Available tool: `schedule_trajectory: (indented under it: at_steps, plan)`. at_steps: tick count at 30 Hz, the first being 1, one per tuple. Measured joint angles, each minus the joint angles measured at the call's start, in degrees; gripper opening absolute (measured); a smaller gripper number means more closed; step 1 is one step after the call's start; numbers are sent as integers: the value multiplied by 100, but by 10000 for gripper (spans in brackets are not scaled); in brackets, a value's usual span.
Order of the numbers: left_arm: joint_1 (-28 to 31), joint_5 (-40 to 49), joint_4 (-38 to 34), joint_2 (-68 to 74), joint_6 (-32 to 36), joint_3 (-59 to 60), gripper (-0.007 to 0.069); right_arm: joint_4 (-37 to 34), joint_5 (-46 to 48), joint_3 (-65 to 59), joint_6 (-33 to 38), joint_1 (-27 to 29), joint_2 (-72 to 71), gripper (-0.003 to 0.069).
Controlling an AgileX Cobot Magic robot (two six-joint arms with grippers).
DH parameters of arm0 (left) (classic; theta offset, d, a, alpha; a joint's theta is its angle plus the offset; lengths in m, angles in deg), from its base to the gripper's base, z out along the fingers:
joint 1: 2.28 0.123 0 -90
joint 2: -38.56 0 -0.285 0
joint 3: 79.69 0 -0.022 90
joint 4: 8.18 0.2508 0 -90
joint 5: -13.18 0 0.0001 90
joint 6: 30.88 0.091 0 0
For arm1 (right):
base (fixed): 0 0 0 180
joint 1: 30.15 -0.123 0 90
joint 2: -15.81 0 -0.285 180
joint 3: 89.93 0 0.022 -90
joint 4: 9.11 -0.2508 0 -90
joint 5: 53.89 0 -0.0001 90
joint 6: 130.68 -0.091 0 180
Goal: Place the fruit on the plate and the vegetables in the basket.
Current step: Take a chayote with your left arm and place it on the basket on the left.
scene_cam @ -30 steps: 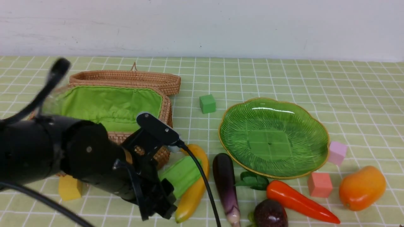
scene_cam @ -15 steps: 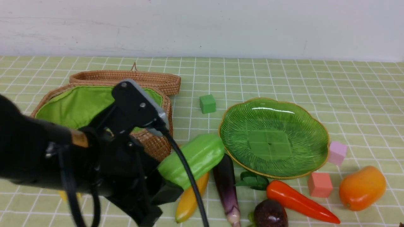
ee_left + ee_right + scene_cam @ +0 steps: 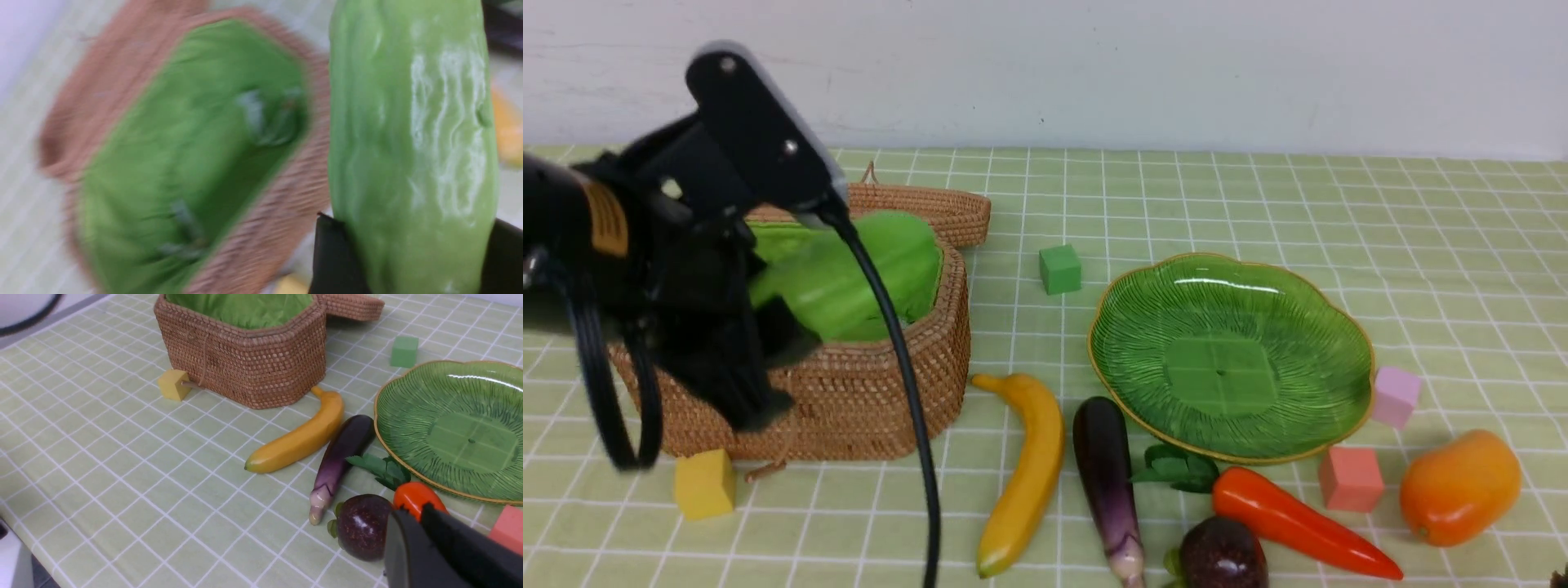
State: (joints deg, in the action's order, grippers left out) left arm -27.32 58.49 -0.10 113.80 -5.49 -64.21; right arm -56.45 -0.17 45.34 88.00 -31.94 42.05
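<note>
Grips light-green gourd (image 3: 408, 122) w/ left tool (image 3: 414, 261), jaws pinching one end, rest sticking out above basket (image 3: 866, 392) & its green lining. Holds right tool (image 3: 410, 512) pressed together, raised nr round purple fruit (image 3: 361, 526) & carrot (image 3: 412, 496). Leaves banana (image 3: 1029, 465), eggplant (image 3: 1104, 465) on worktop (image 3: 1258, 204) btw basket & plate (image 3: 1096, 343).

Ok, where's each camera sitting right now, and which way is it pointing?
Front view: between the arms, facing forward over the table to the wall; the left arm holds the gourd above the basket.
Left wrist view: on the left wrist, looking along the left fingers clamping the gourd, down into the blurred basket.
Right wrist view: on the right wrist, raised, facing the banana, eggplant and plate; the shut right fingers show.
Shared: all three show the basket; front and right wrist also share banana, eggplant, plate.
</note>
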Motion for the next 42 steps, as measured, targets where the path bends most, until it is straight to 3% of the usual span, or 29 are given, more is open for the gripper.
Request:
schedule_trajectory:
  at_steps: [5, 8, 15, 24, 34, 42]
  plan:
    - [855, 206, -360, 735, 984, -411, 405, -26, 126, 0, 43, 0, 0, 50]
    - [1351, 278, -546, 1333, 1934, -780, 405, -39, 151, 0, 90, -72, 0, 50]
    - [1601, 2, -372, 2079, 2514, -1043, 405, -50, 136, 0, 110, -235, 0, 50]
    - [1604, -529, 117, 2519, 2567, -1044, 405, -306, -543, 0, 381, -235, 0, 50]
    - [1604, -840, 199, 2525, 2573, -1051, 405, -1719, -1043, 0, 1830, -235, 0, 50]
    - [1604, -858, 104, 2525, 2573, -1051, 405, -1826, -1057, 0, 2080, -235, 0, 48]
